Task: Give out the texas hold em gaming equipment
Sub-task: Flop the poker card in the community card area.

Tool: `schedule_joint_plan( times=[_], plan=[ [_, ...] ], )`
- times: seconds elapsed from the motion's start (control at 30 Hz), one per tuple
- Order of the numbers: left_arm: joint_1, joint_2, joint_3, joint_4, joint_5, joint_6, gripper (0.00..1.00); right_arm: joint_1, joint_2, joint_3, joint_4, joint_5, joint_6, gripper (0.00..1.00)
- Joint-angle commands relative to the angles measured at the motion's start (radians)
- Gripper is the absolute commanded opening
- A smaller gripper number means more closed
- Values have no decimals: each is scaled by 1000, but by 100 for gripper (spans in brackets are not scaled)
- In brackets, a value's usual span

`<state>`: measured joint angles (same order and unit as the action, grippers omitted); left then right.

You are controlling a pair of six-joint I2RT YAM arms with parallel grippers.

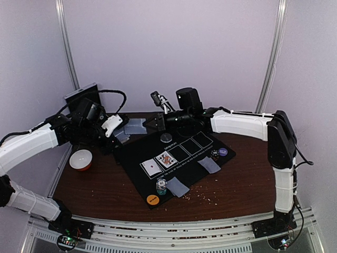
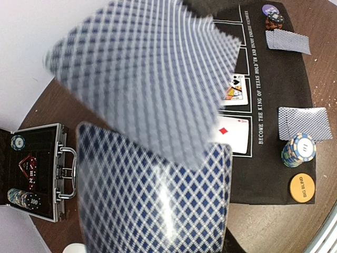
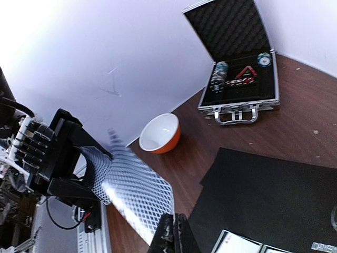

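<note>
Blue-diamond-backed deck of playing cards fills the lower centre of the left wrist view. The left claw is clenched on it. One loose card with the same back lies tilted over the deck's top, blurred, across the upper middle of that frame.

Right wrist view: the loose card runs from the deck down to the right claw at bottom centre. Its fingers are pinched tight on the card's near edge. In the top view both claws meet at upper middle, over the far left corner of the black felt mat.

On the mat:
- Two face-up cards lie side by side, an ace of diamonds and a court card.
- Face-down cards lie beside a multicoloured chip stack and a round orange disc.
- A second face-down set lies beside a second chip stack and a purple disc.
- A small clear disc sits near the mat's far edge.

Open silver hinged case sits upper right in the right wrist frame, with chips and red pieces inside. Red-and-white bowl stands on the brown wooden desk, between case and claws.
</note>
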<state>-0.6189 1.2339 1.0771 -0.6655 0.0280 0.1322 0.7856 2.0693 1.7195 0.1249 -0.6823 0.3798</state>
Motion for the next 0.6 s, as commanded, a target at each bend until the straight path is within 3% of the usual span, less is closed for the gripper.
schedule_joint_plan(
  times=[0.0,0.1,0.23,0.4,0.57],
  plan=[
    [-5,-20,-3,39,-59,-40,36,-55,-177,-41,-121,211,-179,0],
    [-3,-10,-6,49,-69,-57,36,-65,-264,-92,-242,464,-398,0],
    [-3,12,0,58,-77,-71,36,-64,-310,-197,-270,777,-692,0],
    [-3,13,9,58,-70,-87,36,-37,-241,-278,-152,967,-1048,0],
    [-3,-17,-14,58,-72,-92,36,18,-104,-305,-41,1112,-1305,0]
  ],
)
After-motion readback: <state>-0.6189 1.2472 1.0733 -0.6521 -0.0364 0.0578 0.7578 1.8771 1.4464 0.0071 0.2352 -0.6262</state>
